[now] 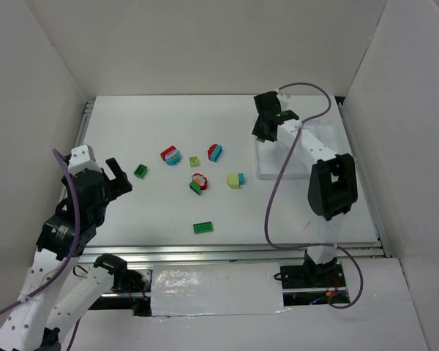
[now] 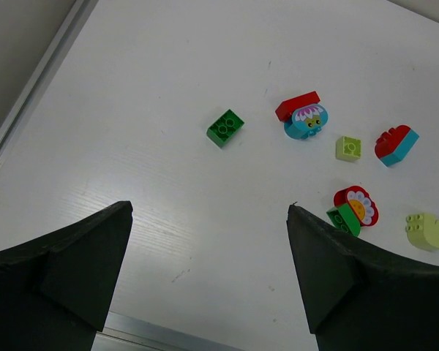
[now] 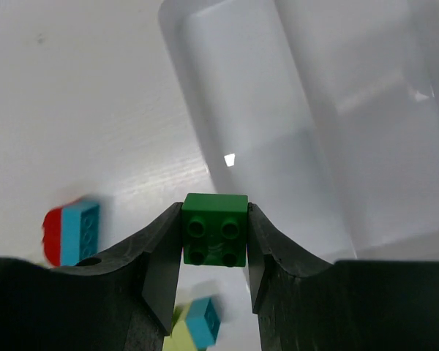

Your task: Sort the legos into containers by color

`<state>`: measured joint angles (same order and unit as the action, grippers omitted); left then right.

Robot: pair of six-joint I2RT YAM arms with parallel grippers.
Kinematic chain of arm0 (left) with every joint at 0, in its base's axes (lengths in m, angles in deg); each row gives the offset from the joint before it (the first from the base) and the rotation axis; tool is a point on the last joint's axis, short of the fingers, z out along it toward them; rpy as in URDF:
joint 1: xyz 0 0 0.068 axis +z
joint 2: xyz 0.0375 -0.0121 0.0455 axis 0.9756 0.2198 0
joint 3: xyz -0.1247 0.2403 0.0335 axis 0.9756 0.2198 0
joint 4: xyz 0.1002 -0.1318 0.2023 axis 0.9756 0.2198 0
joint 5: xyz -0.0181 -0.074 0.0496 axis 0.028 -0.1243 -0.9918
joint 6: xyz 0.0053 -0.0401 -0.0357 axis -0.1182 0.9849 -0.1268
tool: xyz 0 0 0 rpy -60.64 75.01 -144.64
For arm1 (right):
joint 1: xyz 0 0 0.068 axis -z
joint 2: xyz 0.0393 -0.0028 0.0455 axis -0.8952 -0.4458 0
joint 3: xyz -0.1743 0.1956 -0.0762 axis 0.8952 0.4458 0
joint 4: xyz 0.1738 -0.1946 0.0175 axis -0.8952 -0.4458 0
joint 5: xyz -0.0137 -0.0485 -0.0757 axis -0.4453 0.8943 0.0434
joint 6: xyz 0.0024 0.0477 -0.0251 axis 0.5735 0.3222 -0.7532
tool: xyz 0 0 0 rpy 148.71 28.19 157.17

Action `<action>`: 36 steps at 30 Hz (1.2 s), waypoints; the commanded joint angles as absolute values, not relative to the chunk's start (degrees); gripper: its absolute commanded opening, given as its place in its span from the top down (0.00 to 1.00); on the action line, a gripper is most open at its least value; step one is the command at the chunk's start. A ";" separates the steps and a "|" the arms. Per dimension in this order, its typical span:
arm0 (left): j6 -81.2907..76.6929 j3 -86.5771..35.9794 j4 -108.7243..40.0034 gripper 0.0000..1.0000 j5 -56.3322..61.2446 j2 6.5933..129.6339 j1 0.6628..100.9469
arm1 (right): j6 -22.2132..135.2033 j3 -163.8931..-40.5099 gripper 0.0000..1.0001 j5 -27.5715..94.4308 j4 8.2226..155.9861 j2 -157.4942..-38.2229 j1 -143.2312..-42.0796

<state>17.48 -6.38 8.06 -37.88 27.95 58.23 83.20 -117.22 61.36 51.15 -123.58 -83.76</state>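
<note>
My right gripper (image 3: 214, 235) is shut on a dark green lego (image 3: 214, 229), held studs toward the camera just above the left end of the white tray (image 3: 278, 110). From above, this gripper (image 1: 262, 134) hangs at the tray's (image 1: 329, 133) left edge. The compartments I can see hold nothing. My left gripper (image 2: 208, 208) stands open above bare table at the near left (image 1: 118, 176). Loose legos lie mid-table: a dark green brick (image 1: 141, 170), a red-and-blue pair (image 1: 171, 155), a yellow-green brick (image 1: 194, 161), a red-and-teal pair (image 1: 215, 153), a red-and-green pair (image 1: 198, 183), a yellow-green-and-teal pair (image 1: 235, 180) and a flat green brick (image 1: 203, 227).
White walls enclose the table on the left, back and right. A metal rail (image 1: 241, 254) runs along the near edge, in front of both arm bases. The right arm's cable (image 1: 274, 197) loops over the table beside the tray.
</note>
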 commanded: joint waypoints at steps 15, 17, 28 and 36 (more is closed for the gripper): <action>14.77 -6.74 5.27 0.01 -34.90 28.66 57.79 | 78.42 -139.50 0.32 60.50 40.96 -141.23 -79.26; 14.69 -6.66 5.27 0.01 -34.72 28.83 57.79 | 78.68 -139.16 0.21 60.93 40.78 -140.45 -79.43; 14.42 -6.57 5.10 0.00 -34.02 29.01 57.79 | 80.88 -136.43 0.18 62.18 38.41 -132.35 -81.02; 15.12 -6.83 5.62 0.00 -36.04 28.74 57.79 | 82.72 -115.71 0.18 57.95 44.54 -116.73 -99.63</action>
